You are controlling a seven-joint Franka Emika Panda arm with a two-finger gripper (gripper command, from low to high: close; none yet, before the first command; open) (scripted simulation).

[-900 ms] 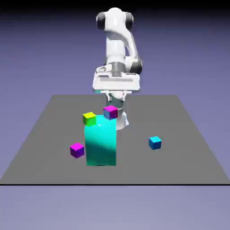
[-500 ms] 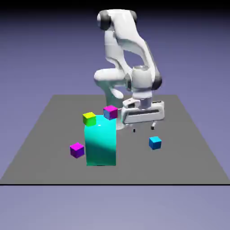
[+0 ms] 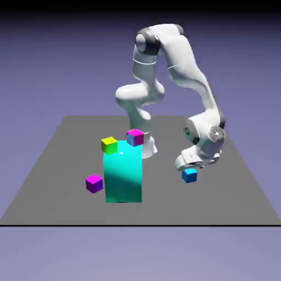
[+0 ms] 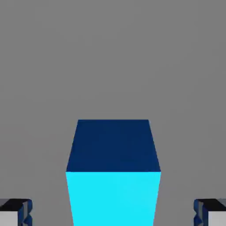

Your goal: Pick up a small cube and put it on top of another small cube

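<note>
A small blue cube (image 3: 190, 175) rests on the grey table (image 3: 230, 192) toward the exterior view's right. My gripper (image 3: 190, 168) hangs just above it, open. In the hand view the blue cube (image 4: 113, 172) fills the lower middle, between the two fingertips (image 4: 15, 212) at the bottom corners, and neither tip touches it. A magenta cube (image 3: 94, 183) lies on the table to the left. A yellow-green cube (image 3: 109, 145) and a magenta-and-blue cube (image 3: 135, 136) show at the top edge of the tall cyan block (image 3: 123, 173).
The tall cyan block stands in the table's middle, to the left of my gripper. The arm's white base (image 3: 144, 144) stands behind it. Bare grey table surrounds the blue cube.
The arm has swung from above the cyan block to the exterior view's right and come down, so the gripper now sits right over the blue cube. No cube has moved.
</note>
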